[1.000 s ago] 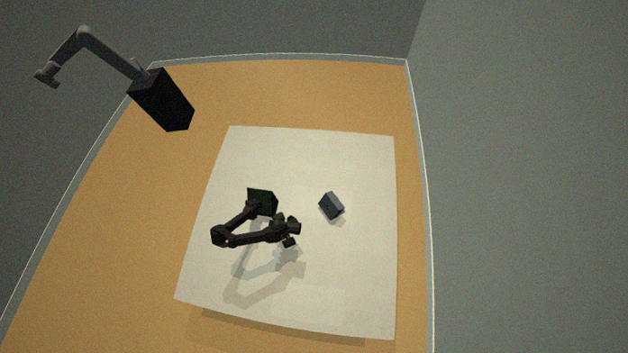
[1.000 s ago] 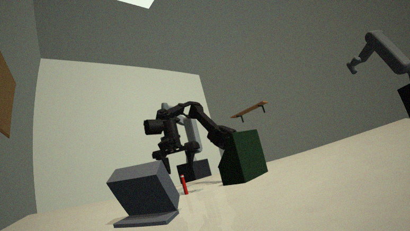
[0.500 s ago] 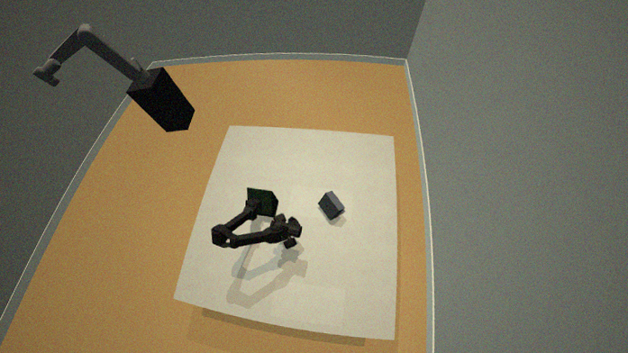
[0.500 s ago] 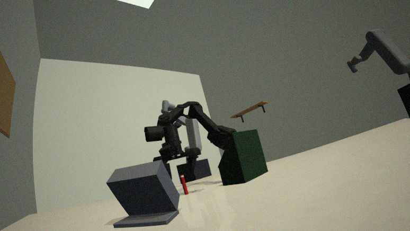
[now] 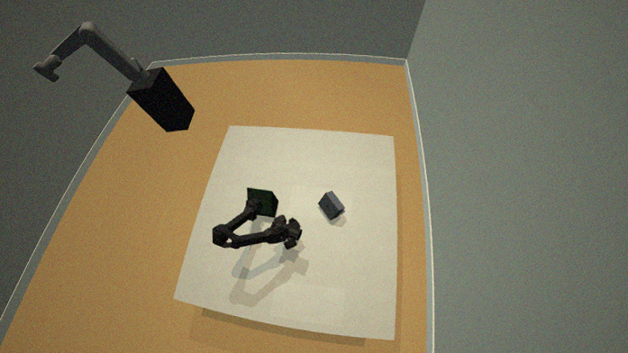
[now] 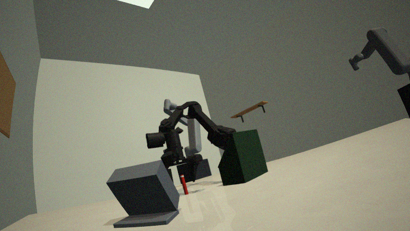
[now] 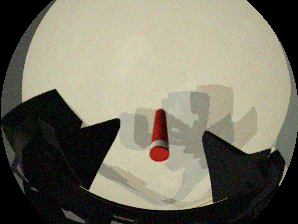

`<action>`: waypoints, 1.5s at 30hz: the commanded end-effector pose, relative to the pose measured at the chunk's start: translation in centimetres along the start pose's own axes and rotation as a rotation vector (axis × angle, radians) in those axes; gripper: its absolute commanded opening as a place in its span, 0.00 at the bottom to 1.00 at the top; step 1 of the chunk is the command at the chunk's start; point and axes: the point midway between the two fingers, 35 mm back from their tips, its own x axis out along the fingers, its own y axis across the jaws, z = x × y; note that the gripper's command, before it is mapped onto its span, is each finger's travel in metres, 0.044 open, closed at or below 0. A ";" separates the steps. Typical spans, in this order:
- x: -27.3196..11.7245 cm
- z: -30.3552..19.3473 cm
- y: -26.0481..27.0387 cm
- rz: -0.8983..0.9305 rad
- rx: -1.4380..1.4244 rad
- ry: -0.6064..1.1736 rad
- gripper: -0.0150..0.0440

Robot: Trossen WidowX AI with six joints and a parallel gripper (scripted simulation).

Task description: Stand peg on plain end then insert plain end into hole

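Note:
The red peg (image 6: pixel 184 185) (image 7: pixel 160 127) stands upright on the table, its white band near the top end; in the top view it cannot be made out. My gripper (image 5: pixel 295 235) (image 6: pixel 183 180) (image 7: pixel 162 129) is open and points down over the peg. In the wrist view the peg shows between the two spread fingers, touching neither; how far down the fingertips reach beside it is hard to tell. The grey sloped panel (image 5: pixel 330 205) (image 6: pixel 143 195) stands apart from the peg. Its hole is not visible in these frames.
The dark green block (image 5: pixel 265 202) (image 6: pixel 249 156) stands at the arm's base on the pale table (image 5: pixel 351 167) (image 6: pixel 315 186). Another grey arm (image 5: pixel 111 50) (image 6: pixel 384 45) on a black block is away from the table. A wooden shelf (image 6: pixel 249 109) is on the wall.

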 end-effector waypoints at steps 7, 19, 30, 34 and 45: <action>0.3 -0.1 0.1 0.001 -0.001 0.002 0.87; 0.3 -0.1 0.1 0.001 -0.001 0.002 0.33; 0.0 0.0 0.0 0.002 -0.002 0.001 0.25; -1.2 0.2 0.0 0.007 -0.003 -0.001 0.25; -5.0 0.6 0.2 0.014 -0.009 -0.003 0.25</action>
